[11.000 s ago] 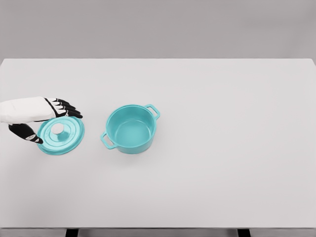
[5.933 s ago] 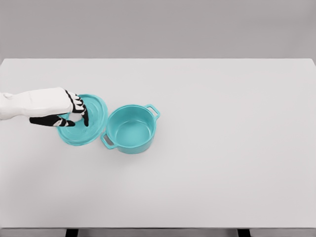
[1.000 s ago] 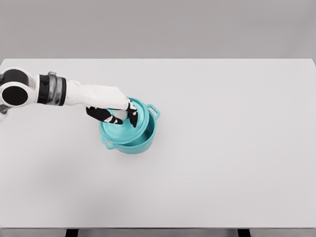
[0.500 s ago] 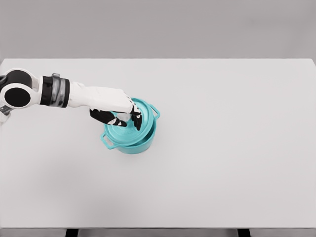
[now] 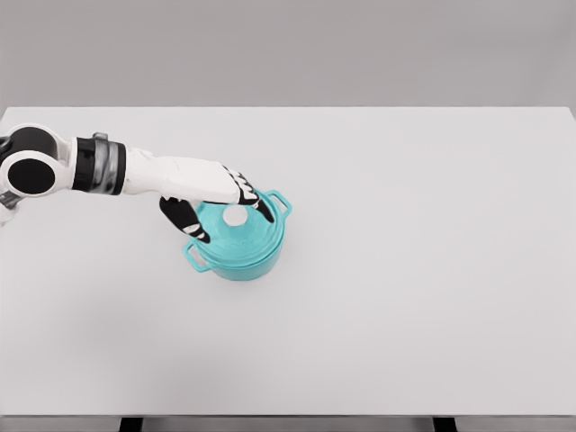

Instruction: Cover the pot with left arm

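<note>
Opening after half a second of gripping, the left hand (image 5: 214,200) is spreading its fingers off the knob, leaving the lid (image 5: 241,229) sitting level on the pot (image 5: 236,256) just beneath its palm; covering looks essentially done.

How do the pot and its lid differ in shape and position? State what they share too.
The lid is a flat disc with a pale central knob; the pot is a deep round vessel with two side handles. The lid sits on top, under the left robot hand; the pot stands on the table. Both are teal.
</note>
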Motion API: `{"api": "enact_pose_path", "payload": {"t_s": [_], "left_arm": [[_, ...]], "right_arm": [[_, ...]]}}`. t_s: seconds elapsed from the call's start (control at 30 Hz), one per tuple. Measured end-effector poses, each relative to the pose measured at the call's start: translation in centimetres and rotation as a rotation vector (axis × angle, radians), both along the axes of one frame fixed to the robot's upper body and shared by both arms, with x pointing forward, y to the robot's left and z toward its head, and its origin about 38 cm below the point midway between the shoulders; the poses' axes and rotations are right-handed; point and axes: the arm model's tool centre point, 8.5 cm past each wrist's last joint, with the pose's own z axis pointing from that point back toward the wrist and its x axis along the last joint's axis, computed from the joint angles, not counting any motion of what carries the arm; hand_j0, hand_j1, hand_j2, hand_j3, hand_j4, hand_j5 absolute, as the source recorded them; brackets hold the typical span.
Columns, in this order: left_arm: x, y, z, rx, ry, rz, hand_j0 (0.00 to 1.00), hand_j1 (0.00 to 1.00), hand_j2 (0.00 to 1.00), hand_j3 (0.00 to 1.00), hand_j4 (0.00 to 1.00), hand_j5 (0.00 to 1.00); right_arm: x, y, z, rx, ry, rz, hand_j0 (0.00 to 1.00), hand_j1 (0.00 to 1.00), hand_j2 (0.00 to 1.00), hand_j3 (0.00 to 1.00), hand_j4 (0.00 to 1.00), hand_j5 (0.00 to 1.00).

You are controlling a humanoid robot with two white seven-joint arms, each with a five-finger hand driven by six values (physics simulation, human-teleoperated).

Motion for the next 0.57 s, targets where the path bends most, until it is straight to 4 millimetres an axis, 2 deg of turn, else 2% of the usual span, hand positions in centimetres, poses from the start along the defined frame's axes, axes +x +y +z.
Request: {"api": "enact_pose_path", "payload": {"t_s": [0.13, 0.2, 0.27, 0.3, 0.37, 0.4, 0.43, 0.5, 0.57], "left_arm": [[0.2, 0.2, 2.4, -0.01, -0.046, -0.009, 1.0, 1.0, 1.0, 1.0, 1.0, 1.0], [-0.5, 1.0, 3.7, -0.042, -0.04, -0.014, 1.0, 1.0, 1.0, 1.0, 1.0, 1.0], [-1.6, 2.4, 4.1, -0.081, -0.035, -0.045, 1.0, 1.0, 1.0, 1.0, 1.0, 1.0], [-2.3, 3.8, 3.5, -0.1, -0.019, -0.046, 1.0, 1.0, 1.0, 1.0, 1.0, 1.0], [-3.6, 7.1, 0.9, -0.139, 0.044, 0.007, 1.0, 1.0, 1.0, 1.0, 1.0, 1.0], [-4.1, 9.1, -1.0, -0.158, 0.084, 0.061, 1.0, 1.0, 1.0, 1.0, 1.0, 1.0], [-4.1, 11.0, -1.8, -0.165, 0.091, 0.113, 1.0, 1.0, 1.0, 1.0, 1.0, 1.0], [-2.7, 13.7, 0.9, -0.188, 0.009, 0.188, 1.0, 1.0, 1.0, 1.0, 1.0, 1.0], [-2.1, 15.6, 2.6, -0.194, -0.038, 0.233, 1.0, 1.0, 1.0, 1.0, 1.0, 1.0]], "right_arm": [[-0.1, 0.0, 0.0, 0.0, 0.001, 0.0, 1.0, 1.0, 1.0, 1.0, 1.0, 1.0], [-0.1, 0.0, 0.0, 0.0, 0.001, 0.0, 1.0, 1.0, 1.0, 1.0, 1.0, 1.0], [-0.1, 0.0, 0.0, 0.0, 0.001, 0.0, 1.0, 1.0, 1.0, 1.0, 1.0, 1.0], [-0.1, 0.0, 0.0, 0.0, 0.001, 0.0, 1.0, 1.0, 1.0, 1.0, 1.0, 1.0], [-0.1, 0.0, 0.0, 0.0, 0.001, 0.0, 1.0, 1.0, 1.0, 1.0, 1.0, 1.0], [-0.1, 0.0, 0.0, 0.0, 0.001, 0.0, 1.0, 1.0, 1.0, 1.0, 1.0, 1.0], [-0.1, 0.0, 0.0, 0.0, 0.001, -0.001, 1.0, 1.0, 1.0, 1.0, 1.0, 1.0], [-0.1, 0.0, 0.0, 0.0, 0.001, 0.0, 1.0, 1.0, 1.0, 1.0, 1.0, 1.0], [0.0, 0.0, 0.0, 0.0, 0.0, 0.0, 1.0, 1.0, 1.0, 1.0, 1.0, 1.0]]}}
